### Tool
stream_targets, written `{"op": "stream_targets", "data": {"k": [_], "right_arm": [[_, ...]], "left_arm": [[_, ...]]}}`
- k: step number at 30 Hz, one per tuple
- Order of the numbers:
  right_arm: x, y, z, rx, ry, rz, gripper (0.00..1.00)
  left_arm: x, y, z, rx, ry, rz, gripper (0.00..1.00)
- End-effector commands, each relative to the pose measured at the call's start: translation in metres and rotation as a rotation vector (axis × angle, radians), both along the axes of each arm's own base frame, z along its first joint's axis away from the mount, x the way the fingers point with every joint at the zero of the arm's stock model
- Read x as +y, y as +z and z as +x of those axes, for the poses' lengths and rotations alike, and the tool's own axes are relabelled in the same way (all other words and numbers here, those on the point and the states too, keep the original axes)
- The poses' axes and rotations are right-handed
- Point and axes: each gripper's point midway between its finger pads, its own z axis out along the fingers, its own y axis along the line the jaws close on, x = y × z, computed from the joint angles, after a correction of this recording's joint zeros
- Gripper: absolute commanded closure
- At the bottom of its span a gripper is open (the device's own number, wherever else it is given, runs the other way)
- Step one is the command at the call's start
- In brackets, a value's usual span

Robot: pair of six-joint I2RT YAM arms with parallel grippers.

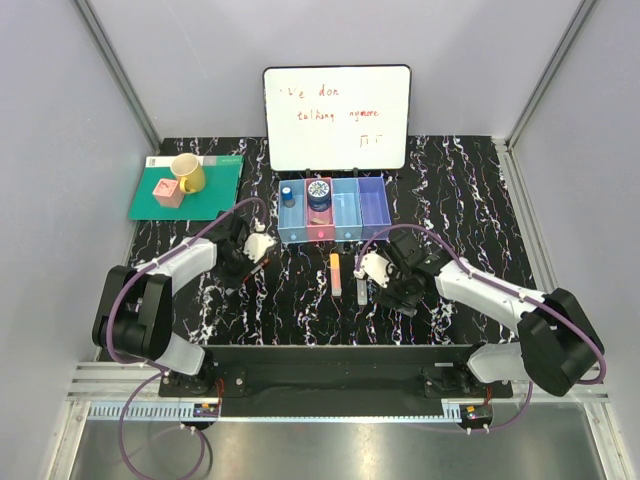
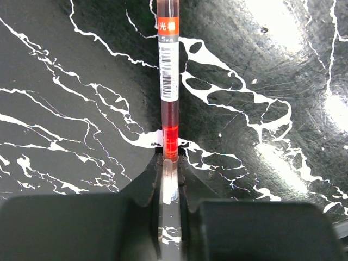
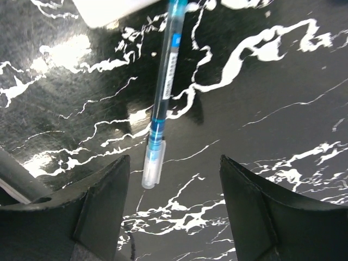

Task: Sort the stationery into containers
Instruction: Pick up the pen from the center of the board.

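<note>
My left gripper (image 2: 170, 163) is shut on the clear end of a thin dark-red pen (image 2: 168, 81), which points straight ahead low over the black marbled table. In the top view this gripper (image 1: 262, 256) is left of the containers (image 1: 374, 228), a joined row of blue, pink, blue and purple bins. A round blue disc (image 1: 319, 191) lies in the pink bin. My right gripper (image 3: 174, 168) is open and empty. A blue pen (image 3: 163, 92) lies on the table just ahead of it, left of centre. An orange stubby marker (image 1: 335, 266) lies in front of the bins.
A green mat (image 1: 215, 195) at the back left bears a yellow cup (image 1: 187, 172) and a pink cube (image 1: 165, 190). A whiteboard (image 1: 337, 118) stands behind the bins. A small dark-blue item (image 1: 288, 196) sits in the leftmost bin. A white object's edge (image 3: 109, 11) lies beyond the blue pen.
</note>
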Motion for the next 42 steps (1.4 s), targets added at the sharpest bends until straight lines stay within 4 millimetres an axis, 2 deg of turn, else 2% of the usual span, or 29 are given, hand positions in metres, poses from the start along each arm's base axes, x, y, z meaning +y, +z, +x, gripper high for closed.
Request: {"op": "stream_targets", "data": {"k": [1, 11, 18, 19, 22, 23, 25, 26, 29, 30, 31, 32, 38, 42], "right_arm": [[0.005, -0.002, -0.004, 0.004, -0.005, 0.040, 0.26], [0.004, -0.011, -0.003, 0.004, -0.007, 0.032, 0.26], [-0.006, -0.023, -0.013, 0.021, -0.034, 0.016, 0.34], [-0.007, -0.024, -0.015, 0.023, -0.036, 0.016, 0.39], [-0.011, -0.029, -0.021, 0.040, -0.038, 0.013, 0.46], [-0.011, -0.030, -0.023, 0.046, -0.037, 0.016, 0.53], [-0.012, -0.032, -0.025, 0.052, -0.039, 0.015, 0.59], [-0.012, -0.032, -0.024, 0.046, -0.040, 0.018, 0.68], [-0.013, -0.033, -0.023, 0.045, -0.042, 0.015, 0.82], [-0.012, -0.032, -0.022, 0.043, -0.043, 0.014, 0.93], [-0.012, -0.032, -0.021, 0.041, -0.045, 0.014, 0.97], [-0.012, -0.031, -0.021, 0.041, -0.048, 0.015, 1.00], [-0.012, -0.023, -0.014, 0.021, -0.087, 0.023, 1.00], [-0.006, -0.004, -0.006, 0.015, -0.135, 0.046, 1.00]], "left_arm": [[0.003, -0.009, -0.005, 0.024, 0.005, 0.007, 1.00], [-0.004, 0.011, 0.007, -0.016, 0.012, -0.029, 1.00], [-0.008, 0.024, 0.014, -0.038, 0.007, -0.051, 1.00], [-0.010, 0.027, 0.015, -0.044, 0.010, -0.059, 1.00], [-0.013, 0.039, 0.020, -0.067, 0.013, -0.076, 1.00], [-0.014, 0.041, 0.020, -0.070, 0.015, -0.081, 1.00], [-0.015, 0.048, 0.023, -0.087, 0.014, -0.087, 1.00], [-0.015, 0.050, 0.024, -0.090, 0.014, -0.089, 1.00], [-0.016, 0.059, 0.026, -0.103, 0.014, -0.095, 1.00], [-0.017, 0.063, 0.029, -0.115, 0.014, -0.100, 1.00], [-0.017, 0.066, 0.030, -0.120, 0.014, -0.101, 1.00], [-0.017, 0.068, 0.029, -0.120, 0.011, -0.099, 1.00], [-0.019, 0.088, 0.034, -0.159, 0.016, -0.113, 1.00], [-0.022, 0.108, 0.038, -0.198, 0.014, -0.137, 1.00]]}}
